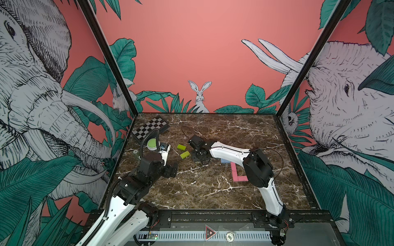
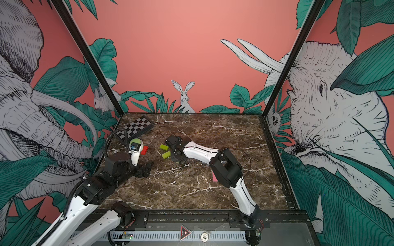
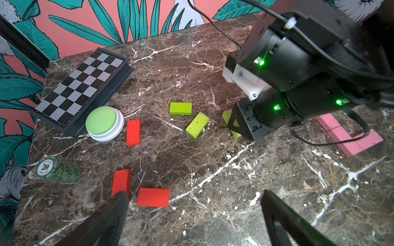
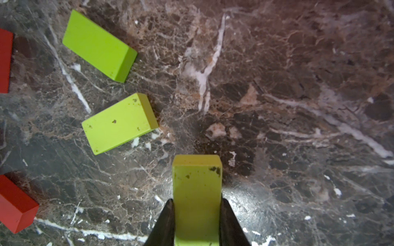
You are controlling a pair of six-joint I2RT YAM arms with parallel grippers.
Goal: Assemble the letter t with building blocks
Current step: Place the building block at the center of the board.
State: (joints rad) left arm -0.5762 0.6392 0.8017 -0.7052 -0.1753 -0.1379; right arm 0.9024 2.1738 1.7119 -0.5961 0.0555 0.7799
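Right wrist view: my right gripper (image 4: 196,199) is clamped on a lime block (image 4: 197,176), jaws pinching its sides w/ part of its length sticking out past the tips. It sits mid-table, just right of two loose lime blocks (image 4: 119,123) & apart from both. Can't tell if it's off the table (image 4: 298,106).

My left gripper (image 3: 194,191) hangs spread wide & empty at near left, close to the red blocks (image 3: 153,197). Pink blocks (image 1: 236,172) lie in an L on the near right, w/ a light blue block (image 1: 225,160) just beyond, partly under my right arm.

Risks, IMO:
- That overhang could let the block swivel or slip btwn the jaws on a fast swing.
- A low carry could clip the loose limes.
- My own arm hides part of the pink L in both top views, so a blind set-down may shove it out of line.
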